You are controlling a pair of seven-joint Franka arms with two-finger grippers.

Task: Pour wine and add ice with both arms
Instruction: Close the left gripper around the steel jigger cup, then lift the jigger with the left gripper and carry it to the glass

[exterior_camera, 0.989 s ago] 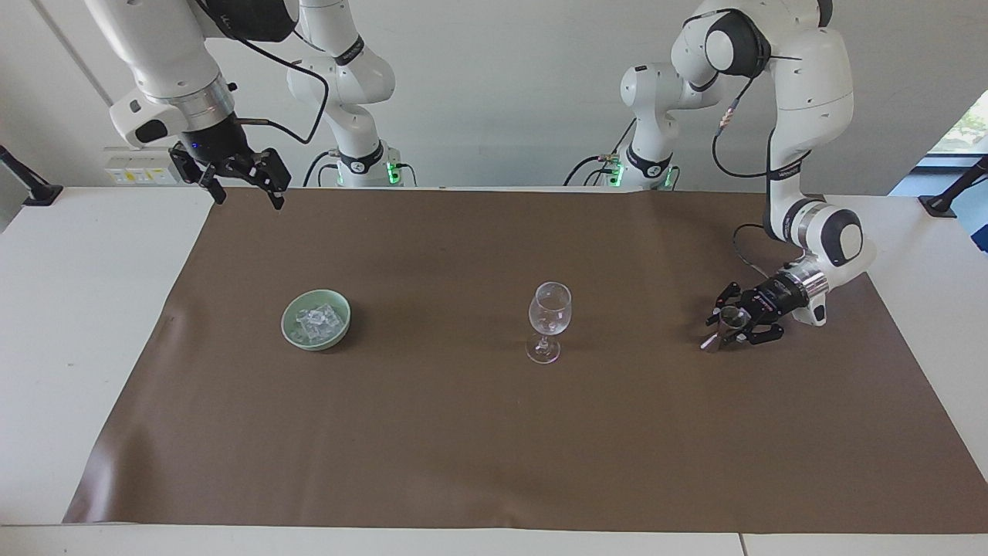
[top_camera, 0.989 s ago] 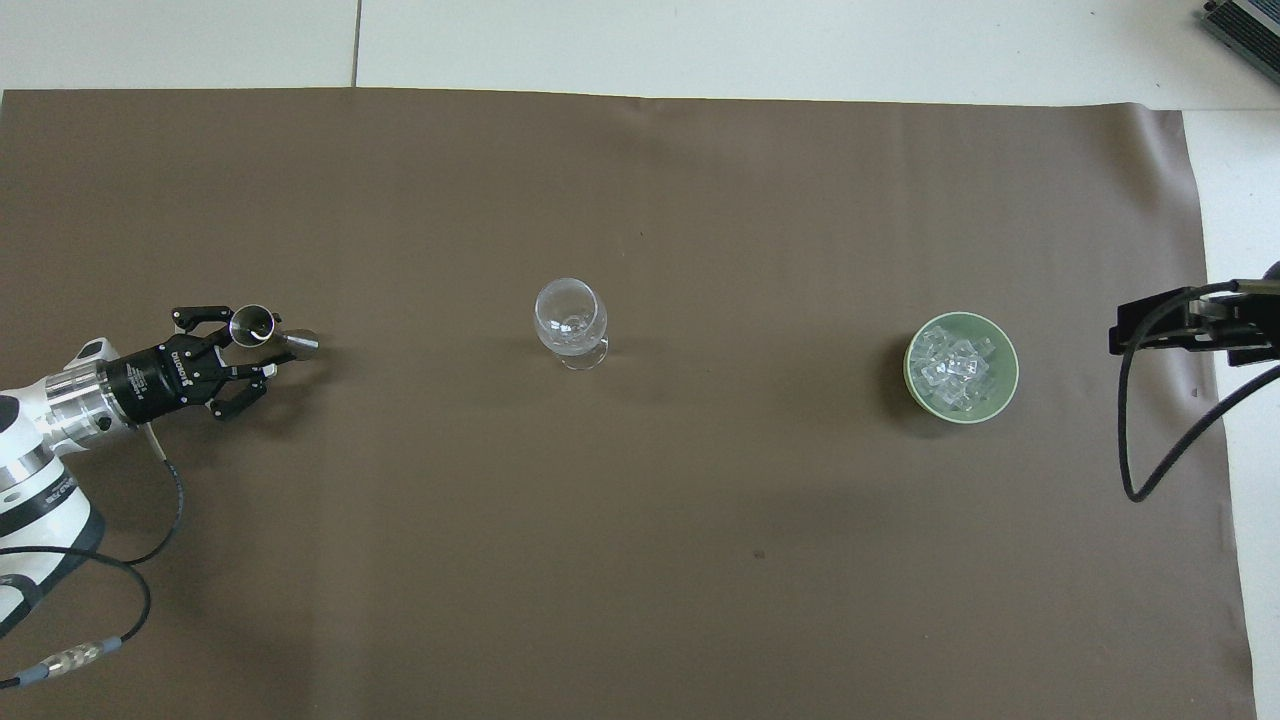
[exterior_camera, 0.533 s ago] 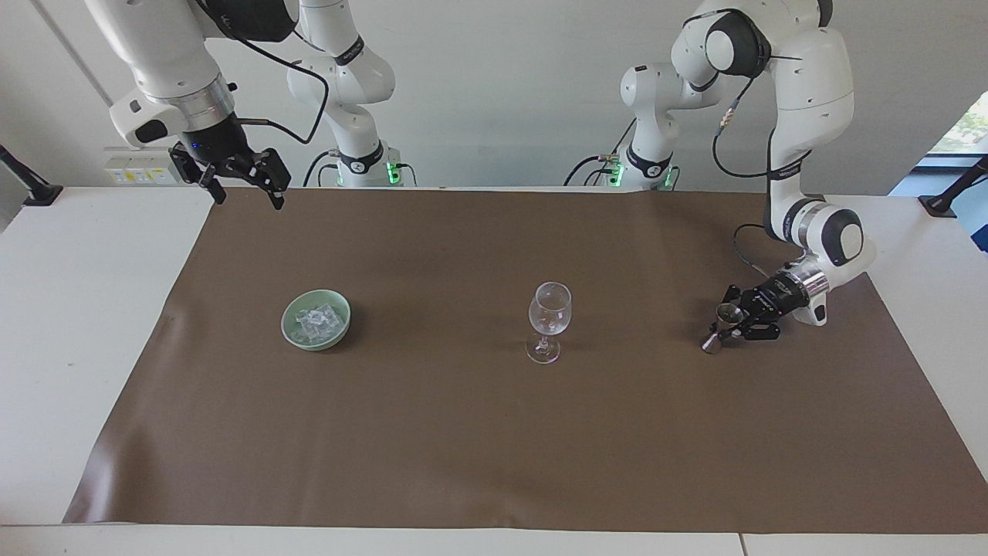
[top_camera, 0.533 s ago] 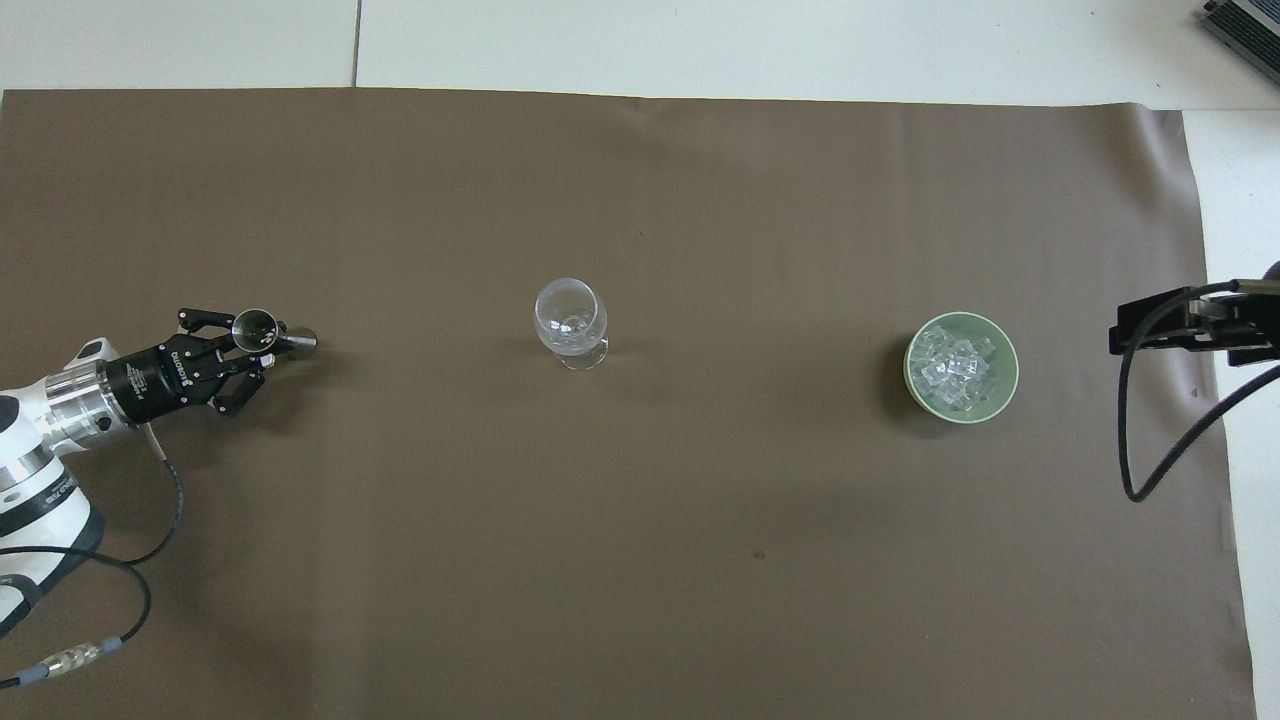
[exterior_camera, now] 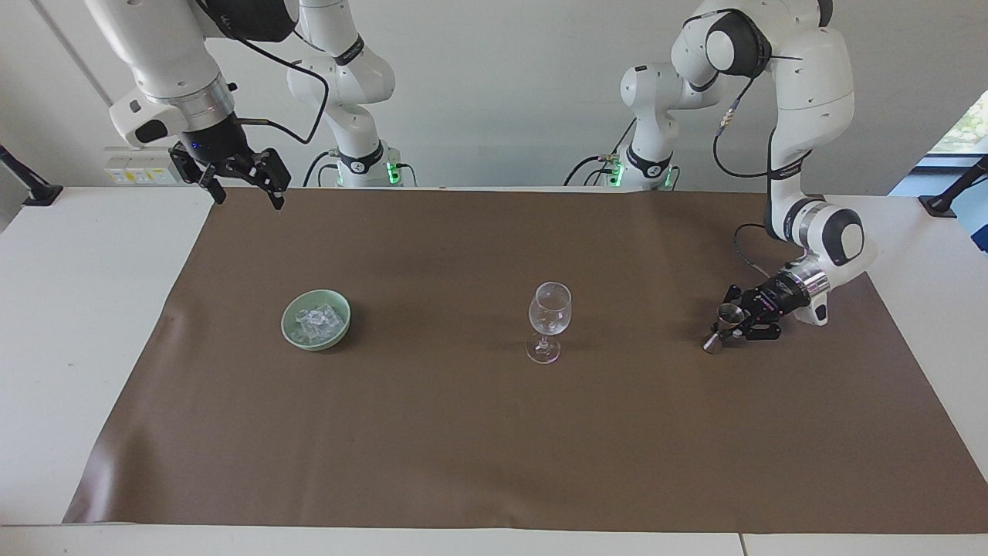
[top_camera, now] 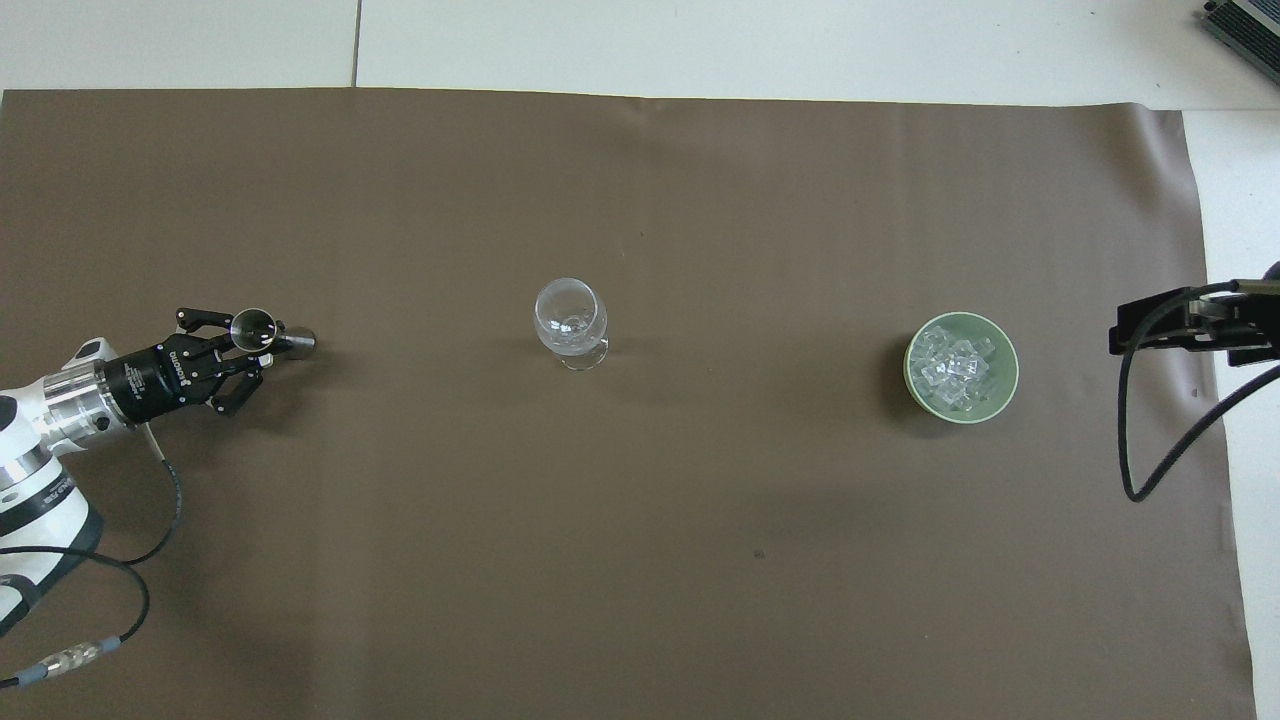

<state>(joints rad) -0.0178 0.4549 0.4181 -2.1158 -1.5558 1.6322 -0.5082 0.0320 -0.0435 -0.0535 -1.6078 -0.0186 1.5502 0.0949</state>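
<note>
A small metal jigger [exterior_camera: 719, 324] [top_camera: 270, 335] stands on the brown mat at the left arm's end of the table. My left gripper [exterior_camera: 729, 324] [top_camera: 250, 345] is low over the mat and shut on the jigger at its waist. A clear stemmed glass [exterior_camera: 549, 320] [top_camera: 571, 320] stands upright mid-mat. Ice [exterior_camera: 316, 320] [top_camera: 955, 368] lies in a pale green bowl [exterior_camera: 340, 333] [top_camera: 1008, 368] toward the right arm's end. My right gripper [exterior_camera: 245, 188] hangs open, high over the mat's edge near the bowl; the overhead view shows only its dark wrist block and cable. No wine container is in view.
The brown mat [exterior_camera: 463, 432] [top_camera: 640, 560] covers most of the white table [exterior_camera: 77, 309]. A black cable [top_camera: 1135, 440] loops down from the right arm over the mat's edge near the bowl.
My left gripper closed its fingers onto the jigger, and the jigger's top shifted slightly toward the gripper. The right arm, glass and bowl stayed still.
</note>
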